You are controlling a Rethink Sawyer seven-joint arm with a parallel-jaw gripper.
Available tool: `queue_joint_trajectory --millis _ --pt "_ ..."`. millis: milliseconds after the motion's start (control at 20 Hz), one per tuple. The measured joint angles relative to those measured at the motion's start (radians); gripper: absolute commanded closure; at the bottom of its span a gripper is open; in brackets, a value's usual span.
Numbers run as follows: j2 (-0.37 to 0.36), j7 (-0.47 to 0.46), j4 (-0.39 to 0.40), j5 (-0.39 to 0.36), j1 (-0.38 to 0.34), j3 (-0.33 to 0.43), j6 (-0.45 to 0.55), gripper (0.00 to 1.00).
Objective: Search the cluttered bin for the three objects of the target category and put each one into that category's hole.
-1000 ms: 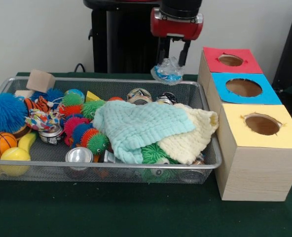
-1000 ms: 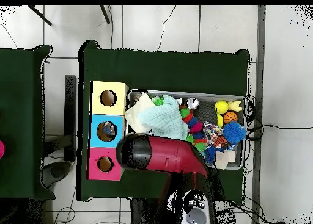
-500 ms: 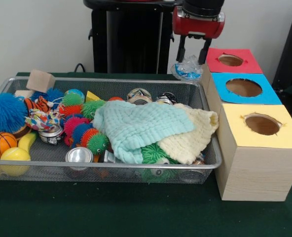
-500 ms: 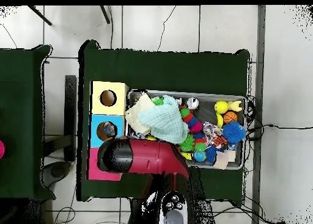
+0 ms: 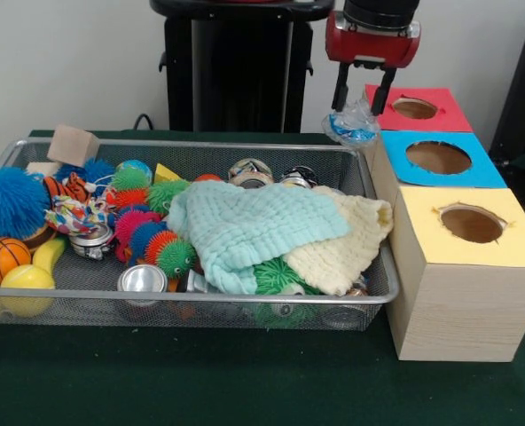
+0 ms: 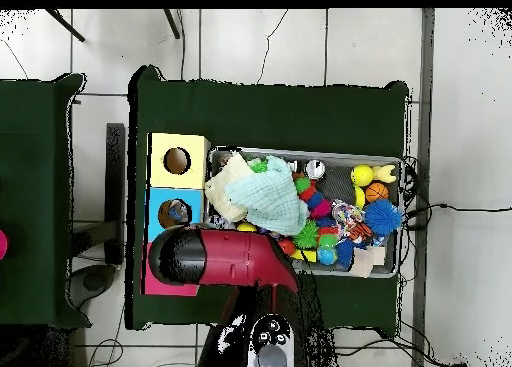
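Two cloths [image 5: 271, 232] atop bin [image 5: 200, 302] clutter.

We see table [image 5: 200, 382] under dark green cloth. Directly on it: wire mesh bin [image 5: 245, 306] crammed with toys, cans, cloths; just beside bin's right end, touching or nearly so, wooden box row [image 5: 453, 302] topped yellow, blue, red, one round hole each.

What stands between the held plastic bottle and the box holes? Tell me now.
Nothing visible does. The gripper holds the crumpled plastic bottle in the air beside the red box, near its boundary with the blue box. All three holes look open and uncovered from the front.
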Motion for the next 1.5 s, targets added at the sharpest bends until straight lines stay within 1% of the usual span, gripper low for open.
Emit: queue_joint_trajectory --millis 250,450,500,650,750,1000,1250,1500 --pt "0.003 0.000 0.001 0.009 0.012 -0.007 -0.028 1.00" --pt "0.017 0.000 0.001 0.022 0.039 -0.024 -0.059 1.00" --pt "0.027 0.003 0.001 0.031 0.056 -0.030 -0.070 1.00" --pt "0.034 0.008 0.001 0.040 0.073 -0.037 -0.076 1.00" --pt "0.041 0.025 0.001 0.057 0.100 -0.054 -0.079 1.00" --pt "0.046 0.065 0.001 0.090 0.143 -0.073 -0.079 1.00" --pt "0.050 0.110 0.001 0.121 0.186 -0.077 -0.079 1.00" --pt "0.050 0.131 0.001 0.136 0.211 -0.077 -0.079 1.00"
